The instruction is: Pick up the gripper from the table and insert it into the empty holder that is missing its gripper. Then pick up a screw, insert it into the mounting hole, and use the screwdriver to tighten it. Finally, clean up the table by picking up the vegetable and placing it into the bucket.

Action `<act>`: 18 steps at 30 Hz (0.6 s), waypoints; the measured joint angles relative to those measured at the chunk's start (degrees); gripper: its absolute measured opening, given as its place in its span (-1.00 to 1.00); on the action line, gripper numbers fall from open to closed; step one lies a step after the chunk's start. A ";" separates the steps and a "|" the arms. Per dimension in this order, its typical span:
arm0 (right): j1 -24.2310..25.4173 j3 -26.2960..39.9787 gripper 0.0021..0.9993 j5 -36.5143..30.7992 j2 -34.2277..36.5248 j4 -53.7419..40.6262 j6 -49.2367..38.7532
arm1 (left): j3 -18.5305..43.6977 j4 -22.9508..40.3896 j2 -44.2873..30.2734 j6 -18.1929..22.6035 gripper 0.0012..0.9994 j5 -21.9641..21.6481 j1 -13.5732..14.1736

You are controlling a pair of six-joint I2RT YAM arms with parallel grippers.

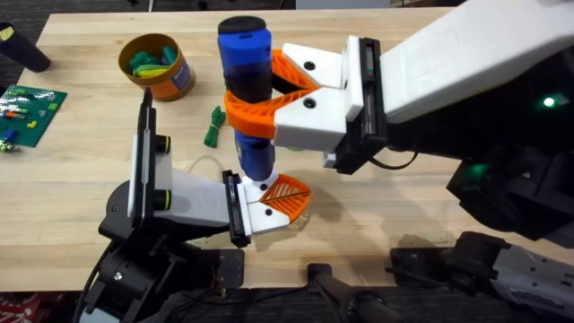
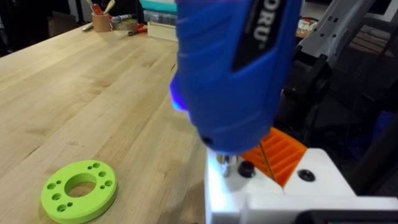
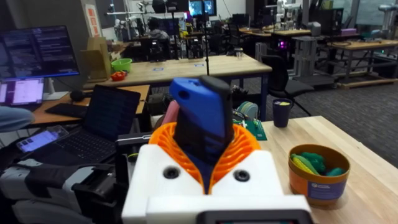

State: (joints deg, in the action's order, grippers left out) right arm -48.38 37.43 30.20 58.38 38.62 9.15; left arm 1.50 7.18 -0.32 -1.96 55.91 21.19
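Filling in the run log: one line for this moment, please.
phase: tightening screw | right gripper: shut on screwdriver | vegetable: on table

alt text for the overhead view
The right claw grips the upright blue screwdriver, its tip down on the white holder with the orange gripper. A green vegetable lies near the bucket.
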 joint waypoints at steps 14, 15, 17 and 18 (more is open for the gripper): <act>0.07 -0.11 -0.94 1.06 0.06 0.52 1.29 | 0.00 -0.07 0.00 -0.24 -0.97 0.03 0.00; 0.07 -0.20 -0.94 1.72 0.12 1.36 1.15 | 0.00 -0.07 0.00 -0.24 -0.97 0.03 0.00; 0.07 -0.37 -0.94 2.79 0.20 2.82 1.07 | 0.00 -0.07 0.00 -0.24 -0.97 0.03 0.00; 0.07 -0.41 -0.94 3.29 0.21 3.41 1.07 | 0.00 -0.07 0.00 -0.24 -0.97 0.03 0.00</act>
State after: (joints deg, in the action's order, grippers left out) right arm -48.31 37.02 33.49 58.59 42.03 10.22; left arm 1.50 7.11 -0.32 -2.20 55.94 21.19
